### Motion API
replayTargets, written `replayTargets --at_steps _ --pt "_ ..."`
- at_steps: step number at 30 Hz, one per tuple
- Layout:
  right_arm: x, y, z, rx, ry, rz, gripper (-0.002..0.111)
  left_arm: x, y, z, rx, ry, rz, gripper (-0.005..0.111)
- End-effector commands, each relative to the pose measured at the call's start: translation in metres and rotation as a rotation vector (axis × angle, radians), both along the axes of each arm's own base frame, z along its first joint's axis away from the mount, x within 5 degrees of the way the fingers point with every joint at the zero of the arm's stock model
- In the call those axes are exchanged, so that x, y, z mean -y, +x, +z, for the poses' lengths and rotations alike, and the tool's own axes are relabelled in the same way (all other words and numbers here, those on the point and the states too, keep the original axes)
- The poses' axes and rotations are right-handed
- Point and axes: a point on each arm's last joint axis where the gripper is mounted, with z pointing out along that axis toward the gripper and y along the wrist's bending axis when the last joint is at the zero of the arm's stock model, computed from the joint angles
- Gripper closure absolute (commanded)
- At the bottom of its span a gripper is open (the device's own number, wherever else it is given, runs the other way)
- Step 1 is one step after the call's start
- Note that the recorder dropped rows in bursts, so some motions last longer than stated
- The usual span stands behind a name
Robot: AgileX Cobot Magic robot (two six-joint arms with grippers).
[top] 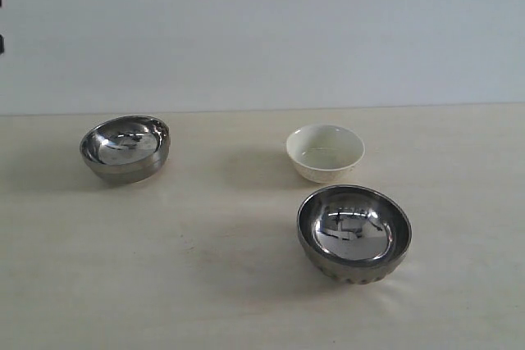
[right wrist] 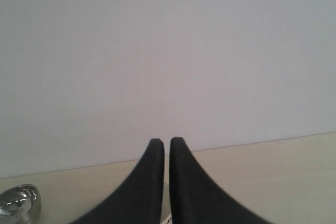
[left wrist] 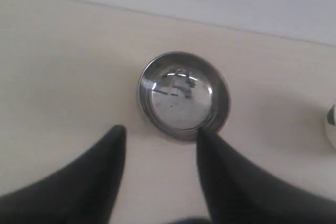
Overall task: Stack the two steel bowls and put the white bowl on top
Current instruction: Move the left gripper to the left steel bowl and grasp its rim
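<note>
A smooth steel bowl (top: pixel 125 147) stands at the left of the table. The ribbed steel bowl (top: pixel 353 231) sits at the front right. Just behind it is the white bowl (top: pixel 325 152). All three are upright, apart and hold nothing. Only the tips of my left gripper show at the left edge of the exterior view. My left gripper (left wrist: pixel 160 130) is open above the table, its fingertips just short of a steel bowl (left wrist: pixel 184 96). My right gripper (right wrist: pixel 166 140) is shut with nothing between its fingers and faces the wall; a steel bowl (right wrist: pixel 18 203) shows off to one side.
The pale wooden table (top: pixel 205 284) ends at a plain white wall (top: pixel 262 30) behind the bowls. A sliver of another bowl (left wrist: pixel 332 127) shows at the edge of the left wrist view.
</note>
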Motion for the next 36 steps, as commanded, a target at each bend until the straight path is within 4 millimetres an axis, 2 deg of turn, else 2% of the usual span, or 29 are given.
replayTargets --at_steps 1,5,9,13,18,27,29,30,32,33,35,36 --pt "0.001 0.000 0.002 0.007 -0.005 -0.005 0.108 -0.005 0.037 -0.048 -0.099 0.003 -0.007 0.043" --pt "0.001 0.000 0.002 0.008 -0.005 -0.003 0.108 -0.006 0.066 -0.093 -0.187 -0.016 -0.005 0.042" --pt "0.000 0.000 0.002 0.010 -0.002 -0.001 0.108 0.003 0.090 -0.125 -0.227 -0.062 -0.034 0.042" --pt "-0.005 -0.001 0.002 0.009 -0.026 0.037 0.108 0.019 0.113 -0.148 -0.244 -0.058 -0.081 0.043" --pt "-0.012 -0.003 0.001 0.002 -0.049 0.089 0.108 0.020 0.126 -0.168 -0.264 -0.062 -0.077 0.046" --pt "-0.012 -0.003 0.001 0.004 -0.049 0.090 0.108 0.018 0.139 -0.201 -0.287 -0.068 -0.050 0.047" --pt "-0.013 -0.003 0.002 0.017 -0.046 0.103 0.108 0.018 0.139 -0.209 -0.300 -0.066 -0.052 0.057" --pt "-0.013 -0.003 0.002 0.018 -0.045 0.104 0.108 0.018 0.139 -0.209 -0.304 -0.067 -0.054 0.066" --pt "-0.013 -0.003 0.003 0.020 -0.045 0.106 0.108 0.019 0.138 -0.208 -0.316 -0.073 -0.059 0.085" --pt "-0.013 -0.003 0.003 0.020 -0.045 0.106 0.108 0.020 0.138 -0.203 -0.317 -0.091 -0.063 0.102" --pt "-0.013 -0.003 0.002 0.011 -0.047 0.097 0.108 0.023 0.137 -0.191 -0.348 -0.099 -0.099 0.103" --pt "-0.012 -0.003 0.002 0.009 -0.047 0.095 0.108 0.022 0.135 -0.175 -0.323 -0.102 -0.093 0.103"
